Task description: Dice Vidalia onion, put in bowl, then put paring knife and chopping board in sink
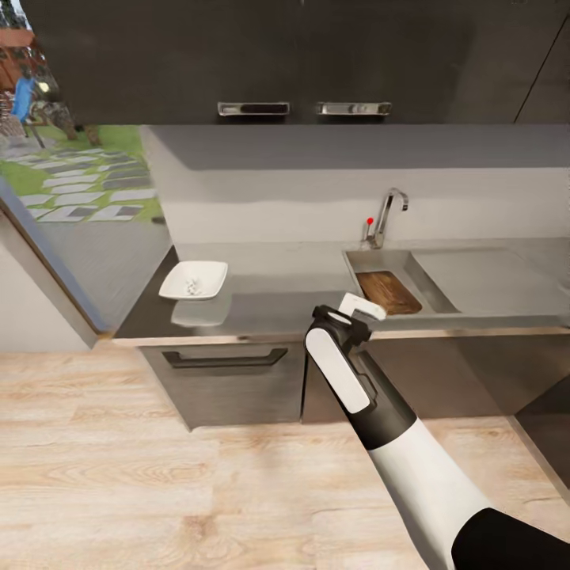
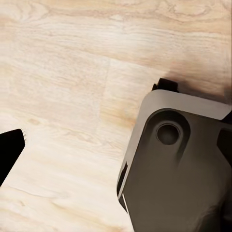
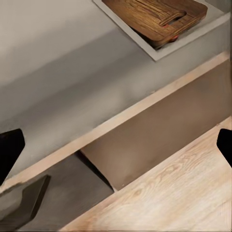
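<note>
The chopping board (image 1: 388, 291) lies inside the sink (image 1: 419, 273), seen close up as the board (image 3: 154, 14) in the right wrist view. A sliver of red-orange (image 3: 172, 36) shows at the board's rim and through its slot, probably the paring knife's handle; its blade is hidden. The white square bowl (image 1: 193, 279) sits on the countertop (image 1: 285, 293) at the left, with small pale diced onion pieces (image 1: 191, 287) in it. My right gripper (image 1: 361, 305) (image 3: 116, 147) hovers open at the counter's front edge, just short of the sink, holding nothing. My left gripper (image 2: 116, 150) hangs open over the floor.
A chrome tap (image 1: 389, 212) with a red knob stands behind the sink, and a drainboard (image 1: 483, 277) lies to its right. Dark cabinets with a drawer handle (image 1: 226, 360) sit under the counter. Wall cupboards (image 1: 301, 55) hang above. Wooden floor (image 1: 158, 475) stretches in front.
</note>
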Available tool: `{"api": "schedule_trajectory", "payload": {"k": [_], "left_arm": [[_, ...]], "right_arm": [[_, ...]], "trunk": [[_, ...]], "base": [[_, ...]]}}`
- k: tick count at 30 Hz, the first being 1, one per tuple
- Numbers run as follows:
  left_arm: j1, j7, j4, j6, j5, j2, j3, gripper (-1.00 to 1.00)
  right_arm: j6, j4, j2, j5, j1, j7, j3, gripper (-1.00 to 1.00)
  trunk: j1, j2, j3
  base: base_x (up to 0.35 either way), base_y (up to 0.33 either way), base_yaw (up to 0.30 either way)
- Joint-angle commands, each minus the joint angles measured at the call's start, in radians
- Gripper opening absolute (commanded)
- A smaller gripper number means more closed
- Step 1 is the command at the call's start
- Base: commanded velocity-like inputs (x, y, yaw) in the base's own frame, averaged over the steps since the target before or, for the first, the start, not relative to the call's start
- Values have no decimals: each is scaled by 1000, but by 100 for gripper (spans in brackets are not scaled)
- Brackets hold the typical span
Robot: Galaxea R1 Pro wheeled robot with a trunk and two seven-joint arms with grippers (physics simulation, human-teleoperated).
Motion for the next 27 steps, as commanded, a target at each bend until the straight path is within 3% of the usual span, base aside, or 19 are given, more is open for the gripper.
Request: {"api": "schedule_trajectory", "payload": {"k": [1, 22, 25, 27], "left_arm": [[-2, 1, 5, -9, 3, 0, 4, 100], [-2, 1, 5, -9, 3, 0, 4, 100], [-2, 1, 5, -9, 3, 0, 4, 100], [-2, 1, 5, -9, 3, 0, 4, 100]], "right_arm": [[10, -1, 0, -4, -1, -7, 1, 100], [8, 68, 0, -2, 1, -2, 1, 100], [-5, 137, 0, 18, 1, 55, 1, 100], [-56, 218, 0, 62, 1, 120, 1, 100]], "trunk": [[0, -2, 0], [0, -2, 33], [0, -2, 38], [0, -2, 41]], "base": [[-278, 183, 0], [-279, 180, 0], [-280, 177, 0], [-280, 177, 0]]}}
